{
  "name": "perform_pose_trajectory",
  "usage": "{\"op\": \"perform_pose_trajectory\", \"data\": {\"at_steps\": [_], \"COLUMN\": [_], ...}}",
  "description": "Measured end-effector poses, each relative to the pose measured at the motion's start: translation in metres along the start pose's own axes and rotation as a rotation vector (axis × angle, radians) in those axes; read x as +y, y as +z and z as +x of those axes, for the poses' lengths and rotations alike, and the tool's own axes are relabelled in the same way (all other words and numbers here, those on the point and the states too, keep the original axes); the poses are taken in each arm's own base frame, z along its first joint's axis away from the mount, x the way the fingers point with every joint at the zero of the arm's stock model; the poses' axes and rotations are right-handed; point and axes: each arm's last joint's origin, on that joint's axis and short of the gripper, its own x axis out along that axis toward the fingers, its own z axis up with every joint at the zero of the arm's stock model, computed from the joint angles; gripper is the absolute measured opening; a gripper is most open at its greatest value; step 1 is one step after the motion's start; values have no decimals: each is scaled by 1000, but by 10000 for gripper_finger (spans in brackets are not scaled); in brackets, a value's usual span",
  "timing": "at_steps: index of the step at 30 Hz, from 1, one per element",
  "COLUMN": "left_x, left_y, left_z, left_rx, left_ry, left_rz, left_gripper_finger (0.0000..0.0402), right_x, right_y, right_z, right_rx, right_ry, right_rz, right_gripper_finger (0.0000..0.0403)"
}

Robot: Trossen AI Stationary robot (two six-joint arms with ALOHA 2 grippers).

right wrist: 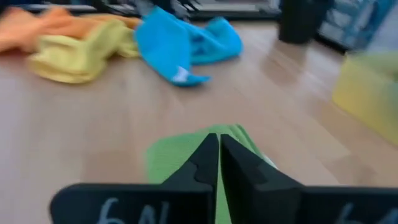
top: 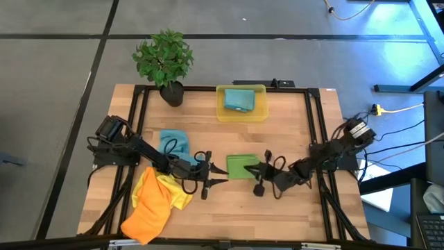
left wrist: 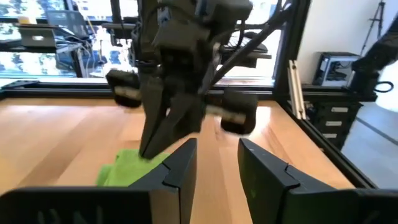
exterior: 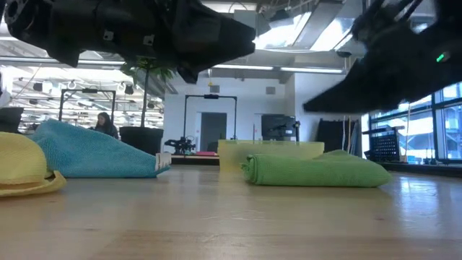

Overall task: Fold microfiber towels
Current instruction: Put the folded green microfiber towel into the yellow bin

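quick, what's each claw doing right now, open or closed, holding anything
Left claw: open, holding nothing, beside the green towel.
Right claw: closed, holding nothing, above the green towel.

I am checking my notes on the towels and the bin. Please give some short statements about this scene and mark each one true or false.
1. A folded green towel lies on the table between the two claws. True.
2. The yellow bin is empty. False: a teal-blue towel lies in it.
3. The right claw is shut. True.
4. The orange towel lies inside the bin. False: it lies on the table beside a yellow towel.
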Motion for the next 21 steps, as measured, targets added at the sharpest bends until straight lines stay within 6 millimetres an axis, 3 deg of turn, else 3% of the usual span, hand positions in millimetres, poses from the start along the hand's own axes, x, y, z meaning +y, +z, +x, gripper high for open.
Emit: {"op": "perform_pose_trajectory", "data": {"at_steps": [6, 12, 17, 21], "left_x": [-11, -17, -12, -3], "left_y": [3, 14, 24, 29], "left_z": [-4, -9, 7, 25], "left_rx": [-26, -58, 9, 183], "left_ry": [6, 9, 58, 71], "left_rz": [51, 64, 150, 186], "left_gripper_finger": [108, 108, 108, 108], "right_x": [11, 1, -6, -5], "right_y": [20, 41, 43, 34], "right_z": [-24, -46, -54, -53], "right_rx": [-57, -25, 31, 101], "right_ry": [128, 219, 248, 303], "right_rz": [-31, -98, -177, -213], "right_gripper_finger": [42, 75, 115, 161]}}
